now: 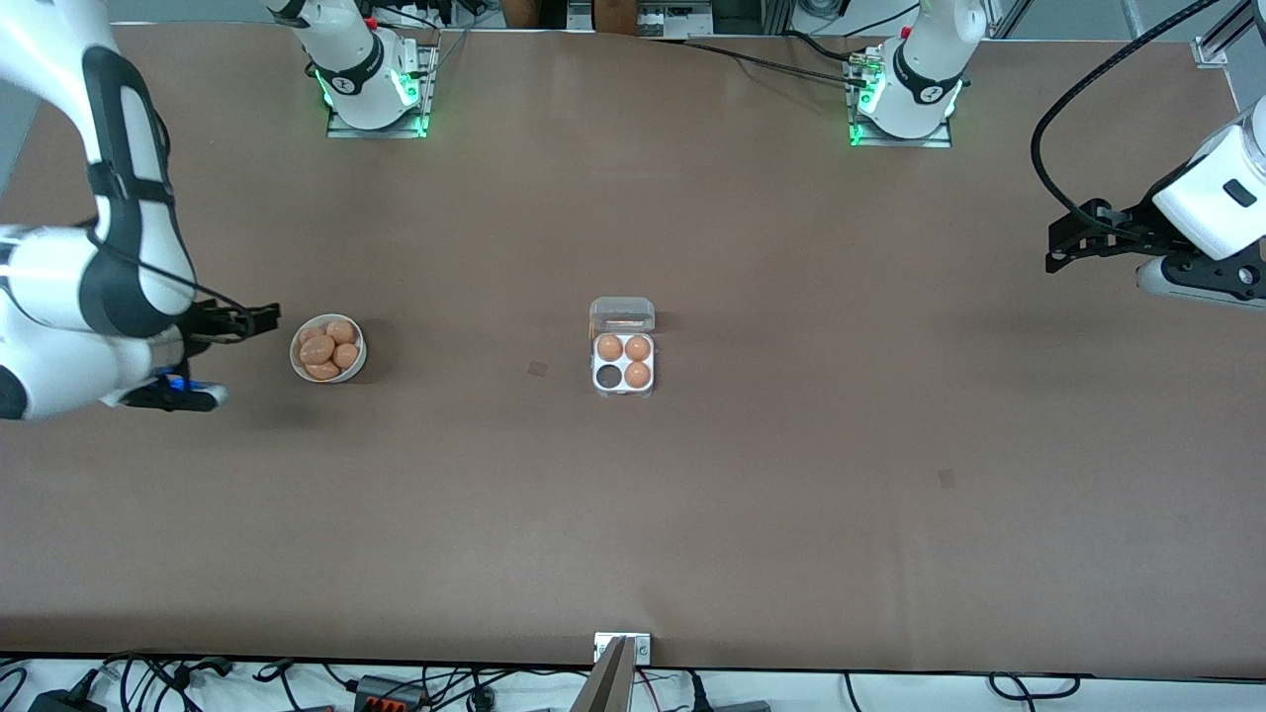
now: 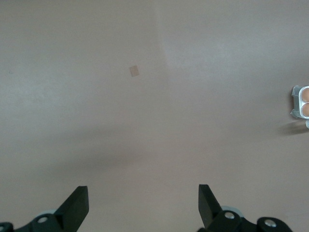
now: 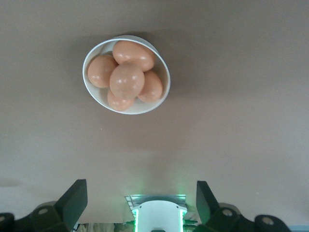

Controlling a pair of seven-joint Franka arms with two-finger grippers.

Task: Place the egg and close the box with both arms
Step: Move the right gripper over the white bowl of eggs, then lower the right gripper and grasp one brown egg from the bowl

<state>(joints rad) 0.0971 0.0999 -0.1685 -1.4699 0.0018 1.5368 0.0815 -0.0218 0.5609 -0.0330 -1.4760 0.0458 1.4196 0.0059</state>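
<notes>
Egg handling, start of placement: the right hand (image 1: 259, 322) hangs with fingers spread and empty just beside the round white bowl (image 1: 297, 361) at the right arm's end of the bench (image 1: 791, 494); in its wrist view the same fingers (image 3: 75, 200) stand wide apart with the bowl ahead of them. Five tan eggs are heaped in that bowl, and the topmost egg (image 3: 126, 80) is the freest to take. By judgement each egg is light, stiff, smooth and brittle, so it would slip under a skewed pinch and crack under a hard one; a gentle hold across its short middle seems safest, clear of the bowl's rim. The box (image 1: 624, 361) sits mid-bench, well apart from the bowl, its clear lid (image 1: 622, 314) laid open toward the robots' bases, three cells filled and one cell (image 1: 606, 377) bare, on the side nearer the front camera. The left hand (image 1: 1063, 242), also spread and empty, waits over bare bench toward the left arm's end. Open bench surrounds bowl and box, and no edge crowds either.
</notes>
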